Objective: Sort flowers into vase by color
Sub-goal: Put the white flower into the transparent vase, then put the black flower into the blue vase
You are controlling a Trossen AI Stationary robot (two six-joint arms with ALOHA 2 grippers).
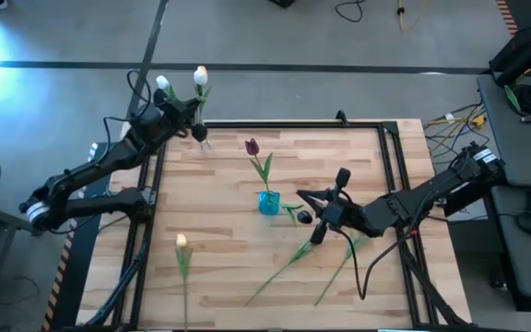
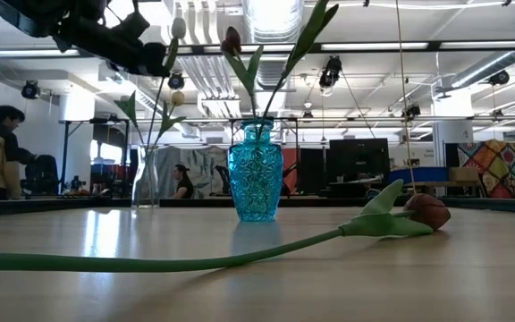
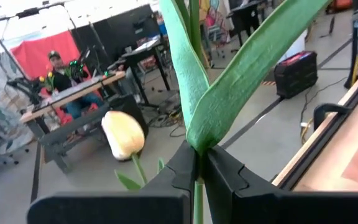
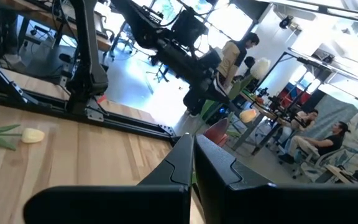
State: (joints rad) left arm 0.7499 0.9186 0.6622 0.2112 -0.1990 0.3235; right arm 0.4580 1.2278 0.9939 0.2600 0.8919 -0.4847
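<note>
Above the table's far-left corner in the high view, the left gripper (image 1: 194,118) is clamping a white tulip's stem (image 1: 203,100), while the right gripper (image 1: 308,205), jaws together, is hovering beside the blue vase (image 1: 268,202), which is holding one maroon tulip (image 1: 252,146). Across the low view, that blue vase is standing mid-table, a fallen tulip (image 2: 427,211) lying before it. Through the left wrist view, the fingers (image 3: 185,171) are pinching a green stem (image 3: 196,198) under its leaves.

Glossy faceted glass vase (image 2: 256,174), wood table (image 1: 229,267)
</note>
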